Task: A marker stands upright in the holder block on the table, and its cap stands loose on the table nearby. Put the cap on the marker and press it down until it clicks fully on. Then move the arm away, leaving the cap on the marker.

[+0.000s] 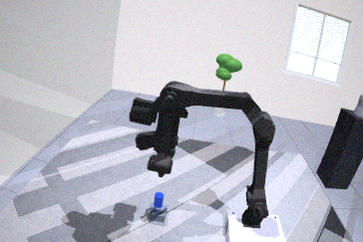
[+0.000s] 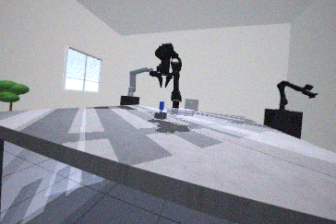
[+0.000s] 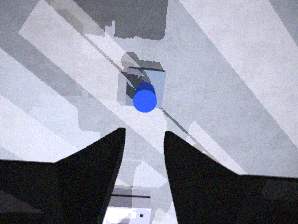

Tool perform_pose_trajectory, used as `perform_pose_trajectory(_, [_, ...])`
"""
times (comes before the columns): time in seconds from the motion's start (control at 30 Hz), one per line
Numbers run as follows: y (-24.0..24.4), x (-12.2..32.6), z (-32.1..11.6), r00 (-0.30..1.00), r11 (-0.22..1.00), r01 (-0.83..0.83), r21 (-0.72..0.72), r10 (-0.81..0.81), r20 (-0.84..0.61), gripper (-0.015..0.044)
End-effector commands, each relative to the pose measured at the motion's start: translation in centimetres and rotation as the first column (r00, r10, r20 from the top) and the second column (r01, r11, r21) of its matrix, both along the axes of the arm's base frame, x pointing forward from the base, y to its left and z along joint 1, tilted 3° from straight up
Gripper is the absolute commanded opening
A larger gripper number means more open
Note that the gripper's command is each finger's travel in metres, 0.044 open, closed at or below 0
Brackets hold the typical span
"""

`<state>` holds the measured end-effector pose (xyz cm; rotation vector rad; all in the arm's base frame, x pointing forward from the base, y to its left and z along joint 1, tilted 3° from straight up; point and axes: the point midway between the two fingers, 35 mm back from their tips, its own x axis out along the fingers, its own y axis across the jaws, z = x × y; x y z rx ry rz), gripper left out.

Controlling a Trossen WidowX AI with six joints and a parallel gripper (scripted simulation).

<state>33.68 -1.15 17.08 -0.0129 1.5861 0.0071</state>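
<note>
Grey and pale in broad crossing bands, the desk point(image 1: 100, 168) carries everything in view, with shadows of the arm lying across it near the front edge. Black and jointed, the arm point(image 1: 259, 133) rises from its base at the desk's right side in the top view, arches over and hangs its wrist down above the middle of the surface. At the end of it the fingers point(image 1: 160, 166) point downward, well above the desk; in the wrist view the two dark fingers stand partly apart with a plain gap of desk between them, gripping nothing. Below and ahead of them sits the small grey holder block point(image 1: 156, 213), with the marker standing upright in it. On the marker is the blue cap point(image 1: 159, 200), seen from the wrist view as a blue disc point(image 3: 145, 100) directly over the block point(image 3: 150, 80), apart from the fingers. The exterior view shows the same: cap point(image 2: 162, 105) on top of the block point(image 2: 161, 115), the fingers point(image 2: 162, 79) hanging clear above it.
</note>
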Motion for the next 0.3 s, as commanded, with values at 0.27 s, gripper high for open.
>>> perform_pose_trajectory(0.27, [0.01, -0.03, 0.12, 1.0, 1.0, 0.001, 0.0, -0.001, -0.002, 0.044])
